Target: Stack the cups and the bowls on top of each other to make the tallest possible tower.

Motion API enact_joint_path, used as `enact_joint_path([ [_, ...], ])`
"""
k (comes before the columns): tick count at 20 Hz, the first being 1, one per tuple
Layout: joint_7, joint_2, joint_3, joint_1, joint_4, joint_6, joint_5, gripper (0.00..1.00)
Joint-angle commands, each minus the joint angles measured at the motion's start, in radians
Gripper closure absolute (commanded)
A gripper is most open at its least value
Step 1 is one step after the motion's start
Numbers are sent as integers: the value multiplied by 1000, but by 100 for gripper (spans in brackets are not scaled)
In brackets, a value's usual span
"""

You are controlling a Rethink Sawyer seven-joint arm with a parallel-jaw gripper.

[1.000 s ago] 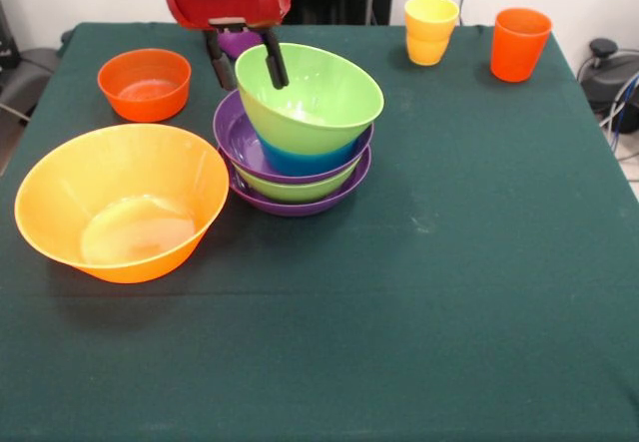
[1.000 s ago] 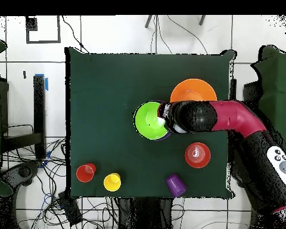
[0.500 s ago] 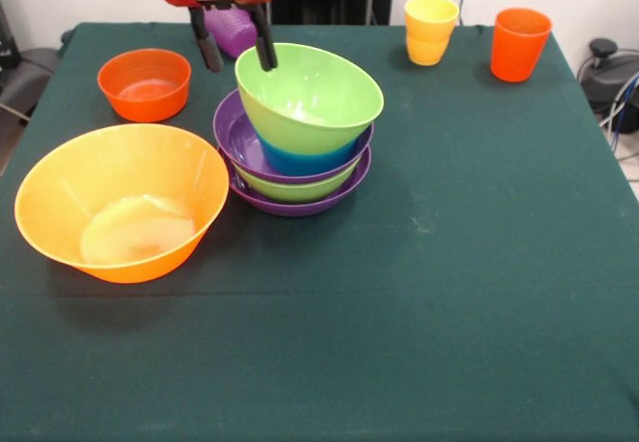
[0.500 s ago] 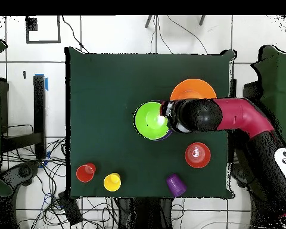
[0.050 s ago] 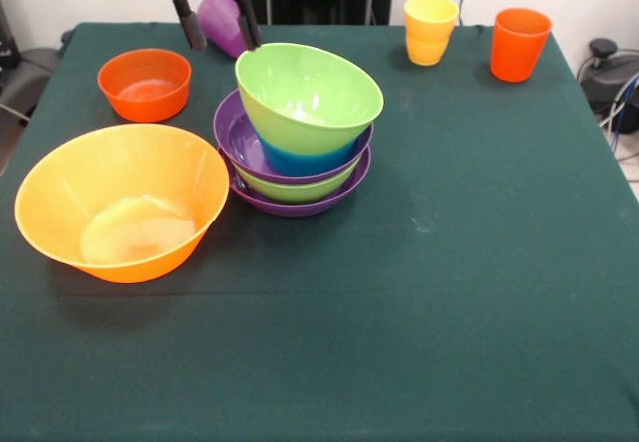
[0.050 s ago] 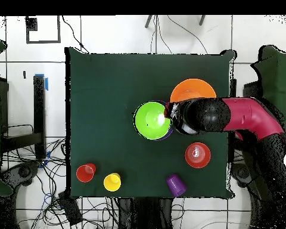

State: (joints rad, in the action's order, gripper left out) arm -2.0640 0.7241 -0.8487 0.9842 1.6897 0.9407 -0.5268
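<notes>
The gripper (image 5: 215, 26), fingers apart and empty, hangs beside the tower (image 5: 298, 128); next likely fetch the red-orange bowl (image 5: 145, 84) near the table's corner.

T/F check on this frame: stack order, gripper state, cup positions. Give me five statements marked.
1. The glossy green plastic bowl tops the tower of bowls. True.
2. The gripper holds that green bowl. False: it is open, empty, above the bowl's far rim.
3. The very large yellow-orange bowl is in the tower. False: it stands alone beside it.
4. The ribbed purple cup lies tipped over. True.
5. The orange-red cup is stacked inside the yellow-orange cups. False: it stands apart.
</notes>
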Motion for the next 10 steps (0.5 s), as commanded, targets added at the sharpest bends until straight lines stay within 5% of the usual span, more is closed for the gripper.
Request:
enact_joint_path([
  [1,337,11,-42,-10,-56,153,-3,0],
  [10,356,2,-56,14,-80,176,-24,0],
])
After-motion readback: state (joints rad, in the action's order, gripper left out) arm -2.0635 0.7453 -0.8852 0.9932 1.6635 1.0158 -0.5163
